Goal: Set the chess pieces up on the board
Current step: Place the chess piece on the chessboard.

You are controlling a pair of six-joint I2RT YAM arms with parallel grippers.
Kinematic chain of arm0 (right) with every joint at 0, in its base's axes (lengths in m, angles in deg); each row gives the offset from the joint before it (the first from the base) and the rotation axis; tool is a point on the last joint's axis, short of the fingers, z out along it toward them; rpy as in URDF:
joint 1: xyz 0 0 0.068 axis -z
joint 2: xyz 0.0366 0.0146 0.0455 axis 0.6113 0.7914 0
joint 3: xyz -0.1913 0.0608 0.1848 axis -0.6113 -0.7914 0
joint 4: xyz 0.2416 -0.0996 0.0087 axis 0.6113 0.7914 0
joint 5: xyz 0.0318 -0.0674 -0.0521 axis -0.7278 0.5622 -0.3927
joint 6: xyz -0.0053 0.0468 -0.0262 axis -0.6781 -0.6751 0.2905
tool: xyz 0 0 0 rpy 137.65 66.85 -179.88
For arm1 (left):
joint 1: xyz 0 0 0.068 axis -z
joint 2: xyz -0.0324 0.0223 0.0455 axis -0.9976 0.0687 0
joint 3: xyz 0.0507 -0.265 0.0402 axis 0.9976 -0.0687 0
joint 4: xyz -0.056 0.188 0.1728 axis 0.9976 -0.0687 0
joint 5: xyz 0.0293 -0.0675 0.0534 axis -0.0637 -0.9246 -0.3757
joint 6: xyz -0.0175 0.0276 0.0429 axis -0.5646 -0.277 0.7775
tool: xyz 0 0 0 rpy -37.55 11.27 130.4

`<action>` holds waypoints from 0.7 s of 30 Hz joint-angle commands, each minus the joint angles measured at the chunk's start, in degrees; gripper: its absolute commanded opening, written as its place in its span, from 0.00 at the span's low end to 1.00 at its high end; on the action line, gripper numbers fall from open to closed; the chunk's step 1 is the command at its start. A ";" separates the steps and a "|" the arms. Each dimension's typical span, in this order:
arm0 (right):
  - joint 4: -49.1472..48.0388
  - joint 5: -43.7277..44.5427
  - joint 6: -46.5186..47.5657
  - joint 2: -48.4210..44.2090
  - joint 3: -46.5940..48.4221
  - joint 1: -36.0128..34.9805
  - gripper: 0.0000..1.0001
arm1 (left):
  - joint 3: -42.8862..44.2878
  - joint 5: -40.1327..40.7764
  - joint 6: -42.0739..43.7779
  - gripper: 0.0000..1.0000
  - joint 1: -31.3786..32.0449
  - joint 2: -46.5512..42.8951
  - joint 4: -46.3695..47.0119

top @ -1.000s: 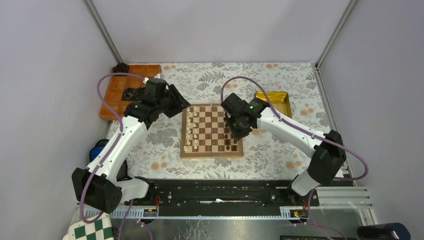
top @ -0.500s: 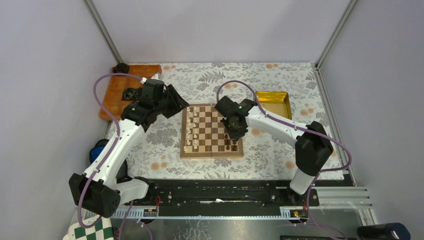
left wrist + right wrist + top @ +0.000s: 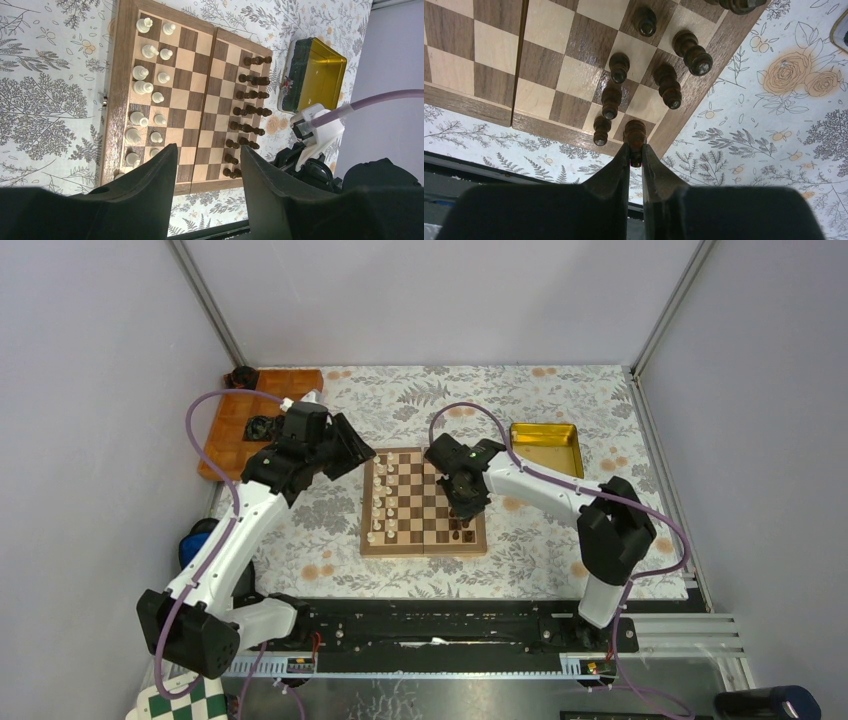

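Observation:
The wooden chessboard [image 3: 424, 502] lies mid-table, with cream pieces [image 3: 380, 502] in its left two columns and dark pieces [image 3: 466, 532] along its right side. My right gripper [image 3: 466, 510] is over the board's near right part, shut on a dark chess piece [image 3: 634, 136] above the corner square; other dark pieces [image 3: 611, 102] stand beside it. My left gripper [image 3: 362, 453] hovers open and empty above the board's far left corner; its wrist view shows the board [image 3: 191, 65], cream pieces [image 3: 141, 88] and dark pieces [image 3: 248, 110] below its fingers [image 3: 160, 175].
An orange tray [image 3: 240, 420] with black items sits far left. A yellow tin [image 3: 546, 445] stands right of the board, also in the left wrist view [image 3: 320, 75]. A green-and-white checkered board [image 3: 185, 702] lies at the bottom left. Floral cloth [image 3: 560, 540] covers the table.
My right gripper has moved down over the board's right side with the dark piece. My left arm has barely moved.

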 commanded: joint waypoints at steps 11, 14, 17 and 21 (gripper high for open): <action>-2.15 2.80 0.79 1.52 1.51 1.56 0.00 | 0.06 1.55 2.82 0.57 0.11 0.73 0.43; -2.46 2.76 0.76 1.76 1.29 1.63 0.00 | 0.13 1.48 2.96 0.57 0.10 1.00 0.44; -2.87 2.92 0.79 1.98 0.87 1.72 0.00 | 0.22 1.52 3.21 0.58 0.10 1.23 0.41; -3.75 2.82 0.77 2.05 0.06 1.82 0.00 | 0.19 1.81 3.39 0.58 0.11 1.31 0.43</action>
